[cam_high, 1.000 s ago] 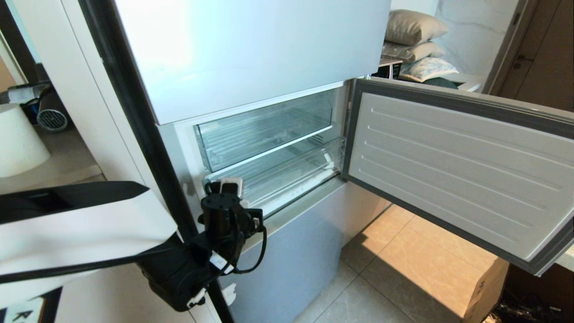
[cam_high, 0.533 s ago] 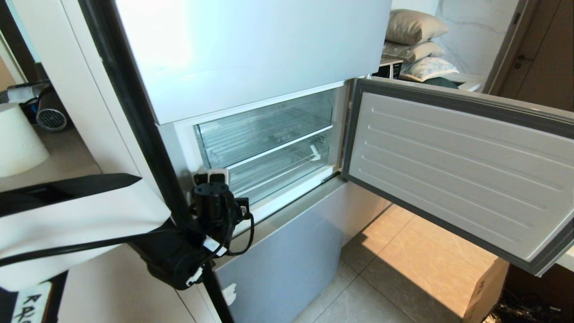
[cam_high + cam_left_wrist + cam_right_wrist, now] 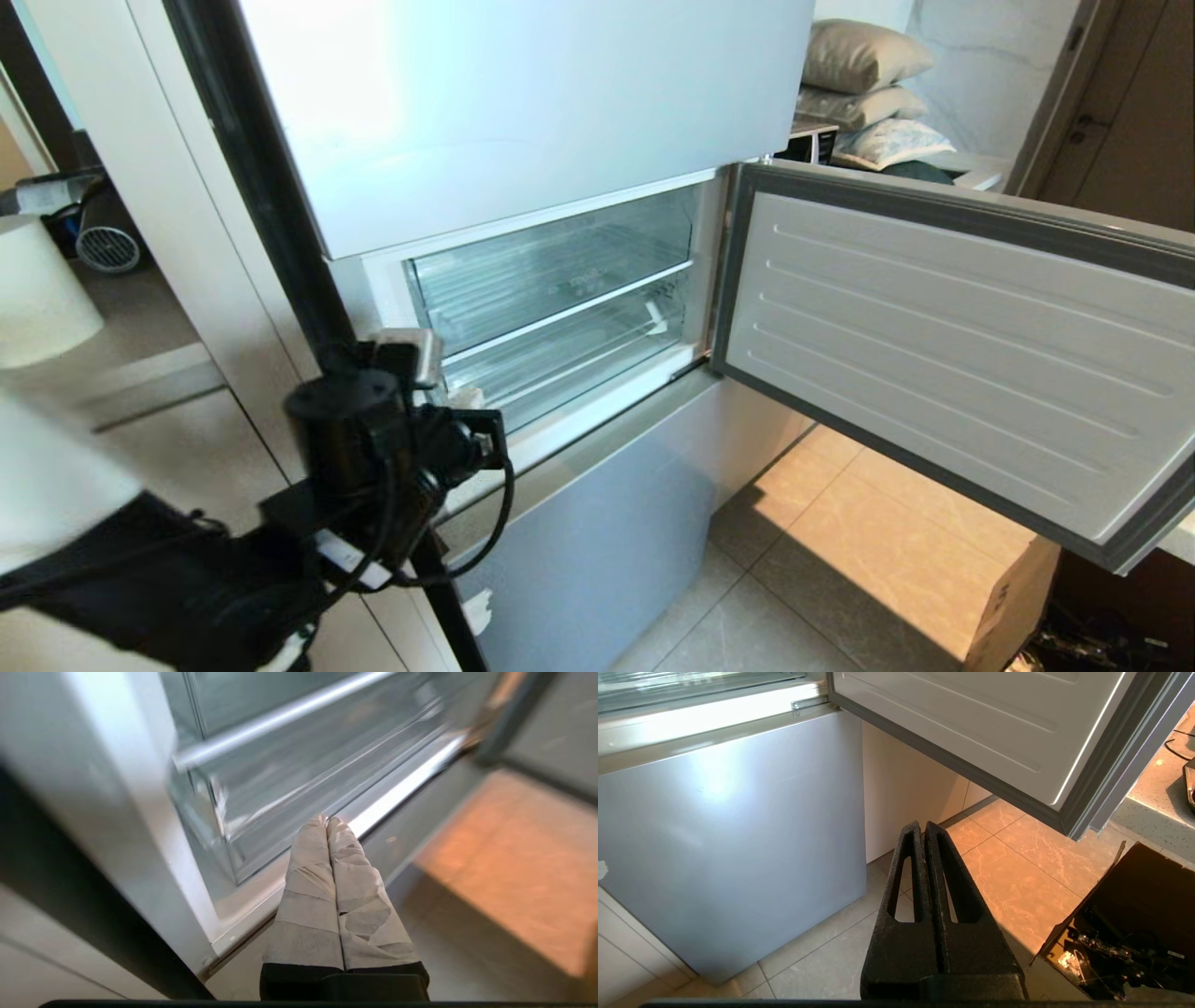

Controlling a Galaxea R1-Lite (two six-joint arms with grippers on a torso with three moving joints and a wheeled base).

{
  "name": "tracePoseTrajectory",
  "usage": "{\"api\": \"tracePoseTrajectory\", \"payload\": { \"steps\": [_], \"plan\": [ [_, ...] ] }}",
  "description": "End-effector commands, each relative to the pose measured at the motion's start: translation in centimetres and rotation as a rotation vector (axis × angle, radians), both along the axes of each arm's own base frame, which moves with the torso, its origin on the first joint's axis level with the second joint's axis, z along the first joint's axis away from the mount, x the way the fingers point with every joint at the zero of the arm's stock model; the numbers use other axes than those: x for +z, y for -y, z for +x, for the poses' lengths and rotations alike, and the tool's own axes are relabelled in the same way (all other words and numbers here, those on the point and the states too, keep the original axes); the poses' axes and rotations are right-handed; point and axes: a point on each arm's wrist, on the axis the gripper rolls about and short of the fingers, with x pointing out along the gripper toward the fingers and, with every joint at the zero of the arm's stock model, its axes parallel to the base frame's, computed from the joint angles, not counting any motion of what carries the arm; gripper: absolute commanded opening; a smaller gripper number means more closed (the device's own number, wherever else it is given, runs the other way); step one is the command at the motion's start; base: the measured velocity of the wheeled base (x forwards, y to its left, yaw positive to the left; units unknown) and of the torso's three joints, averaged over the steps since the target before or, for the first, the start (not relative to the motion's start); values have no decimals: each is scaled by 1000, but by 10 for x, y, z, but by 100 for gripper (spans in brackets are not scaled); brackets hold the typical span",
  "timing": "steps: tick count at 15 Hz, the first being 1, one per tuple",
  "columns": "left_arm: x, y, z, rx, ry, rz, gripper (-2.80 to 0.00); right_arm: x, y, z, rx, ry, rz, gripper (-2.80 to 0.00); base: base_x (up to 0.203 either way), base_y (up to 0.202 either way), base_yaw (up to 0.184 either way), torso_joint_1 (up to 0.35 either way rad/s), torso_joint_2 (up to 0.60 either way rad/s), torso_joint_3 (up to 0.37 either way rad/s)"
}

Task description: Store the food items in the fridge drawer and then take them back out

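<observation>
I've got the left pincer point(image 3: 327, 823) in front of the fridge drawer point(image 3: 569, 359), at the drawer's near-left corner, its taped fingers point(image 3: 310, 882) pressed flat together and pinching nothing. Tips sit just outside the clear front wall, apart from it as far as I can tell. The drawer lies flush inside the compartment under the upper clear bin point(image 3: 551, 271), so I read closed fingers as a blunt pusher, not a grasp. The fridge door point(image 3: 943, 345) hangs wide to the drawer's right, leaving me room. No food item shows in or near the drawer; I can't say where it is. My right pincer point(image 3: 924, 828) hangs parked below the door over the floor tiles point(image 3: 1008, 868), also pressed together, empty.
</observation>
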Motion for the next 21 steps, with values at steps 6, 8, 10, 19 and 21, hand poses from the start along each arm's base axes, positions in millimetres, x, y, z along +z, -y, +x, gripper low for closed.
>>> {"api": "tracePoseTrajectory", "payload": {
  "steps": [6, 8, 10, 19, 21],
  "plan": [
    [76, -97, -159, -109, 312, -181, -280, 0, 0, 0, 1, -1, -1, -280, 0, 0, 0, 0, 0, 0],
    [74, -125, -192, -13, 352, -191, -280, 0, 0, 0, 1, -1, -1, -280, 0, 0, 0, 0, 0, 0],
    [61, -148, -213, 195, 343, -140, -280, 0, 0, 0, 1, -1, -1, -280, 0, 0, 0, 0, 0, 0],
    [-65, -154, -288, 73, 23, 113, -280, 0, 0, 0, -4, -1, 3, -280, 0, 0, 0, 0, 0, 0],
    [-65, -154, -287, 93, 29, 30, -280, 0, 0, 0, -4, -1, 3, -280, 0, 0, 0, 0, 0, 0]
  ]
}}
